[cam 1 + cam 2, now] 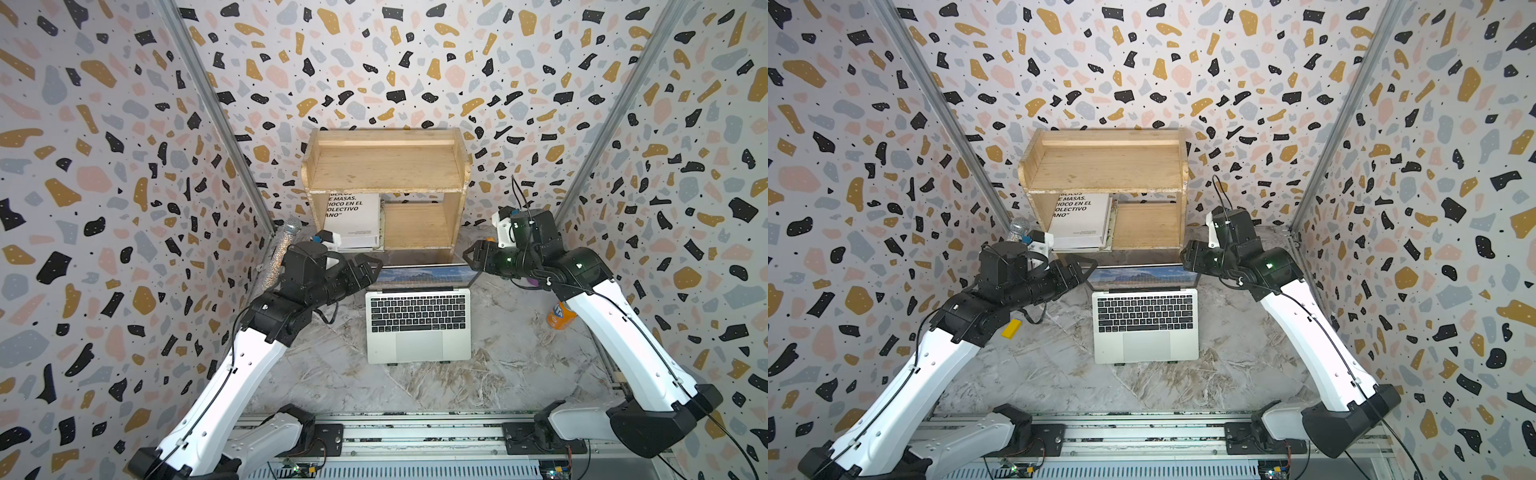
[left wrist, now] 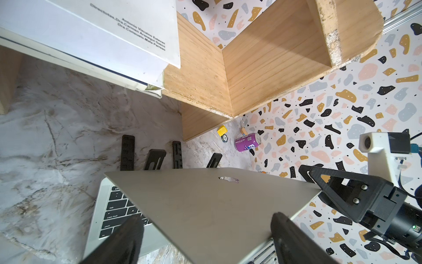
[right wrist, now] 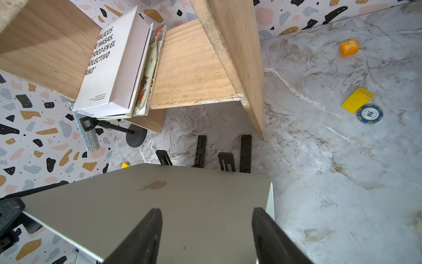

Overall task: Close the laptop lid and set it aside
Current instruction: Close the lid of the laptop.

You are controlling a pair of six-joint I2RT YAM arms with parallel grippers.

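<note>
This is a robot test booth, staged rather than lived in. Terrazzo-print panels (image 1: 104,166) in aluminium framing (image 1: 220,120) enclose a marble-look surface (image 1: 415,386). The left arm (image 1: 232,374) and right arm (image 1: 631,332) bolt to a front rail (image 1: 415,434).

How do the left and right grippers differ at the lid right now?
The left gripper sits at the lid's left top corner, the right gripper at its right. Left jaws stand wider than right's. One left finger hangs over the keyboard; both right fingers show over the lid's back. Shared: both open, neither clamping.

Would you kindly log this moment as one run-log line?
laptop lid: open, screen lit | left hand: open, astride lid's side edge | right hand: open, behind lid
</note>
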